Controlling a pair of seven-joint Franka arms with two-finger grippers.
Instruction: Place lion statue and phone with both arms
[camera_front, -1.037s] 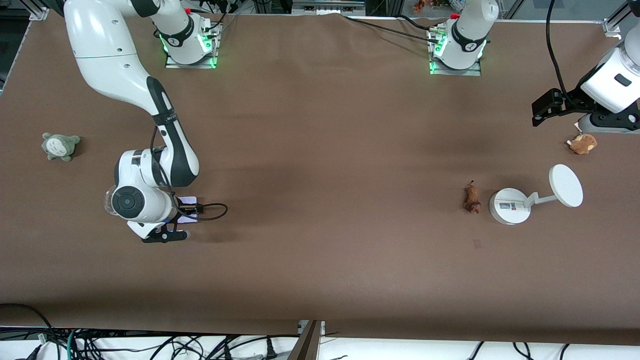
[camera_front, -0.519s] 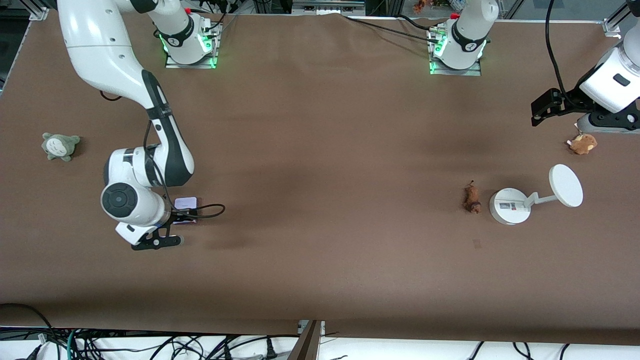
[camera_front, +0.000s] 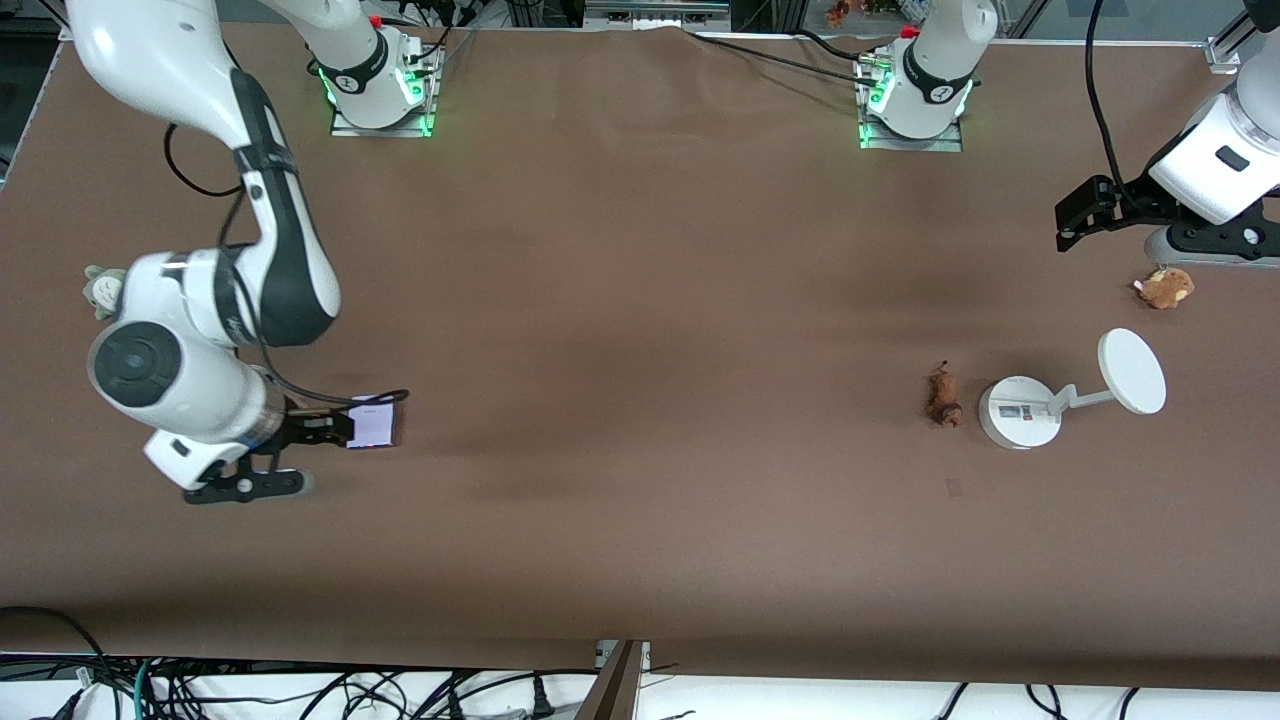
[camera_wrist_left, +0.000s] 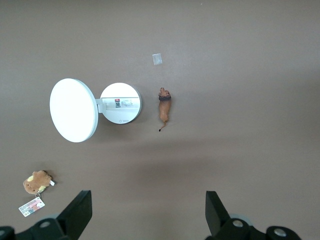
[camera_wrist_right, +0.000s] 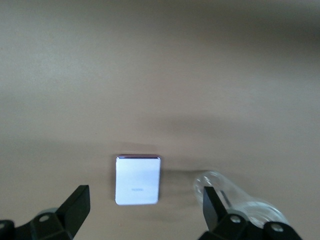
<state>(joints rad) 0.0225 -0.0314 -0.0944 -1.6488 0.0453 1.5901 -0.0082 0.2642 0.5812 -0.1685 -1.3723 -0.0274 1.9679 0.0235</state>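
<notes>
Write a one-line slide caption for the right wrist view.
Open right gripper above the phone lying flat on the table, a clear cup beside it.

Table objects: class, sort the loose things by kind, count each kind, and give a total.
Plush toys: 2, grey-green plush, tan-brown plush with tag
Figurines: 1, reddish-brown lion statue
Phones: 1, flat lavender phone
Stands: 1, white round-based stand
Cups: 1, clear cup
Total: 6
</notes>
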